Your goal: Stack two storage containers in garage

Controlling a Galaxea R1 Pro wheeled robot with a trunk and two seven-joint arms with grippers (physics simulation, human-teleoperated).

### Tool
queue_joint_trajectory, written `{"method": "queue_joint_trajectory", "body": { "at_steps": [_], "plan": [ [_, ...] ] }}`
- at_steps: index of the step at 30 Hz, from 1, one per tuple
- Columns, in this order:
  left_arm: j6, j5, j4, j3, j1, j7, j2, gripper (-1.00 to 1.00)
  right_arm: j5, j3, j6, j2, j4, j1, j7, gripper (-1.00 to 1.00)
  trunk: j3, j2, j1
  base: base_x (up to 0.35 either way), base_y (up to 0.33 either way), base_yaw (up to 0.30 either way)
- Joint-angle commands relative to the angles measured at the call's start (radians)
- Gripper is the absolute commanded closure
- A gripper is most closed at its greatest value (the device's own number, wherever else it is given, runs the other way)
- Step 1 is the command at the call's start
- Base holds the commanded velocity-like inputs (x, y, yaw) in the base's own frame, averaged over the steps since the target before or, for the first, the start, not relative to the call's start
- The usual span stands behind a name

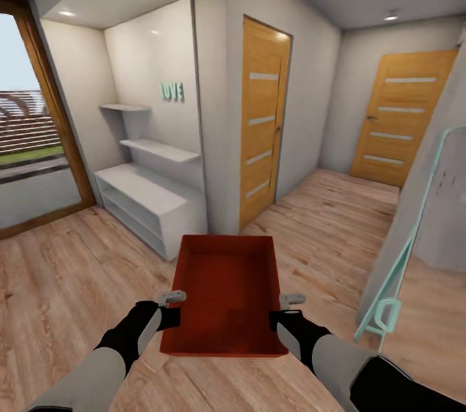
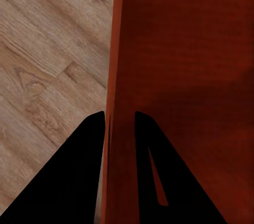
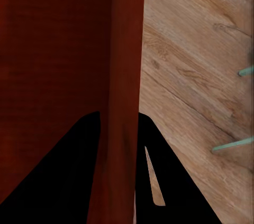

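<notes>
You carry one storage container (image 1: 226,295) across the light wood-plank floor (image 1: 71,269), held level in front of the trunk between both arms, its open top up and nothing inside. The left gripper (image 1: 173,300) pinches the container's left long wall and the right gripper (image 1: 290,303) pinches the right one, roughly opposite each other. In the left wrist view the left gripper (image 2: 119,121) has one finger on each face of the red wall (image 2: 114,49), jaws clenched on it; the right wrist view shows the right gripper (image 3: 119,121) gripping its wall (image 3: 127,34) the same way.

Ahead stand a white shelf unit (image 1: 145,201), a wooden door (image 1: 262,120) close by and a second wooden door (image 1: 401,117) at the far end of the hall; a pale green frame (image 1: 395,269) leans at your right.

The bin looks rigid and light, with plain smooth walls that may slide between the fingers. Judged from these holds, the mid-wall pinch on both sides is the sensible place: keep both grips matched so the container does not twist or tip.
</notes>
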Motion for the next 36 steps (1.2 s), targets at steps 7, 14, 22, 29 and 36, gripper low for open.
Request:
{"method": "queue_joint_trajectory", "body": {
  "at_steps": [7,14,22,29,36],
  "plan": [
    [0.008,-0.032,-0.001,0.006,0.0,0.016,0.001,1.0,0.026,-0.004,0.007,-0.001,-0.003,-0.001,-0.009,1.0,-0.002,-0.002,0.001,0.322,0.0,-0.019],
    [0.008,-0.032,-0.001,0.005,0.0,0.016,0.001,1.0,0.026,-0.004,0.007,-0.001,-0.003,-0.001,-0.009,1.0,-0.002,-0.002,0.001,0.322,0.0,-0.001],
    [0.008,-0.032,-0.001,0.006,0.0,0.016,0.001,1.0,0.026,-0.004,0.007,-0.003,-0.003,-0.001,-0.009,1.0,-0.002,-0.002,0.001,0.322,0.0,0.0],
    [0.008,-0.032,-0.001,0.006,0.0,0.016,0.001,1.0,0.026,-0.004,0.006,-0.002,-0.003,-0.001,-0.009,1.0,-0.002,-0.002,0.001,0.322,0.0,-0.034],
    [0.008,-0.032,-0.001,0.006,-0.001,0.016,0.001,1.0,0.026,-0.004,0.007,-0.001,-0.003,-0.002,-0.009,1.0,-0.002,-0.002,0.001,0.322,0.0,-0.212]
  ]
}}
